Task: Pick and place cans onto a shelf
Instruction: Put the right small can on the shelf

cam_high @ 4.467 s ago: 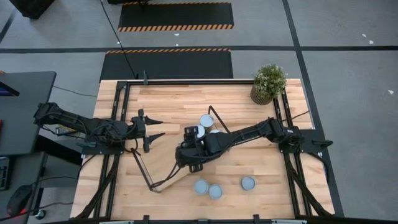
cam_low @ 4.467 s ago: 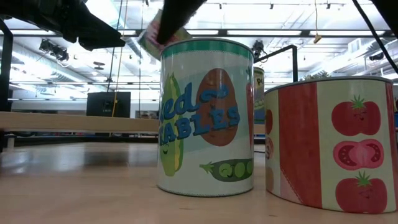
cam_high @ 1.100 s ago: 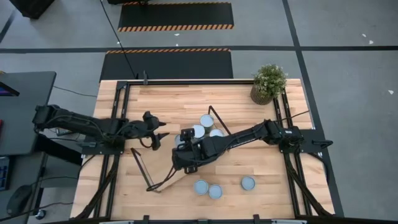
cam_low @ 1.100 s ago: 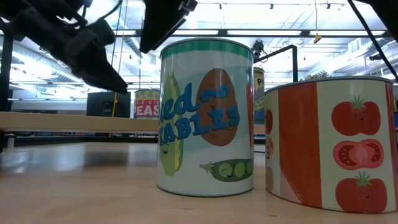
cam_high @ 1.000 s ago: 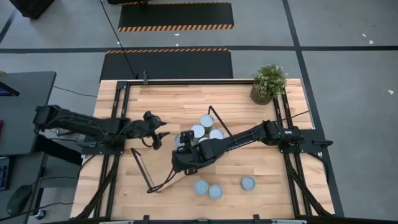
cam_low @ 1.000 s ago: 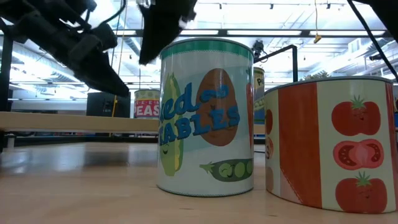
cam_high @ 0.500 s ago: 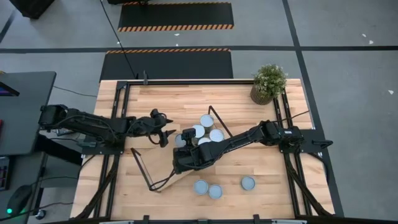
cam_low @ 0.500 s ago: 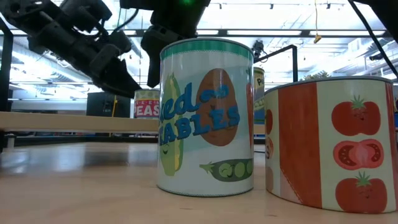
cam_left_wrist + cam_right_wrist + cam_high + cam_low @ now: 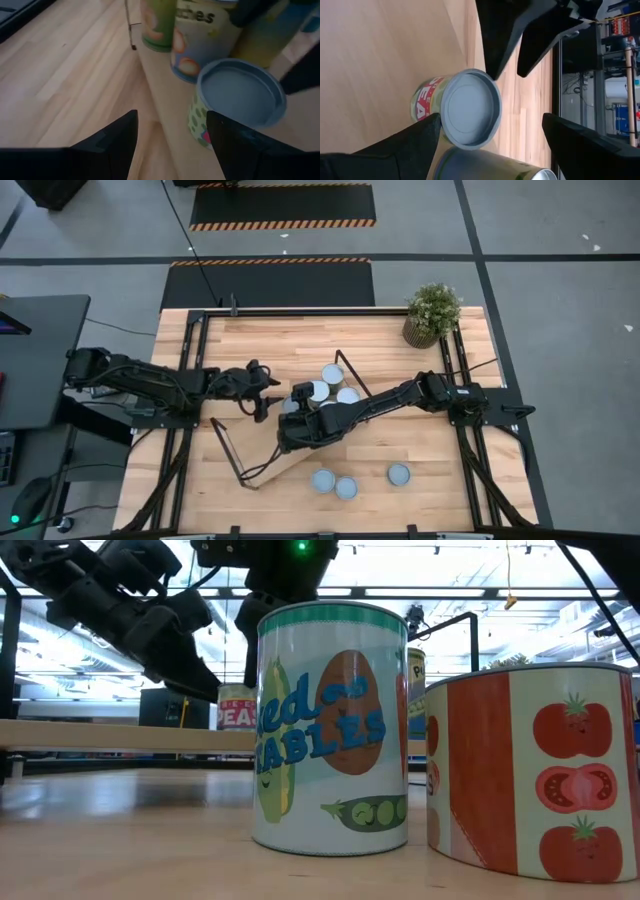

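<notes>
High view: both grippers meet over the shelf (image 9: pixel 262 470) by a standing can (image 9: pixel 289 406).

Left wrist view: left gripper (image 9: pixel 170 135) is parted, empty; the can lies just ahead.

Right wrist view: right gripper (image 9: pixel 490 132) is open, empty, straddling it, nearer.

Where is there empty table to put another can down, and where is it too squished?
Bare wood lies between the plant and the table's far left corner, and beside the three loose cans near the front. It is crowded mid-table, where both hands meet over the cans on the shelf.
</notes>
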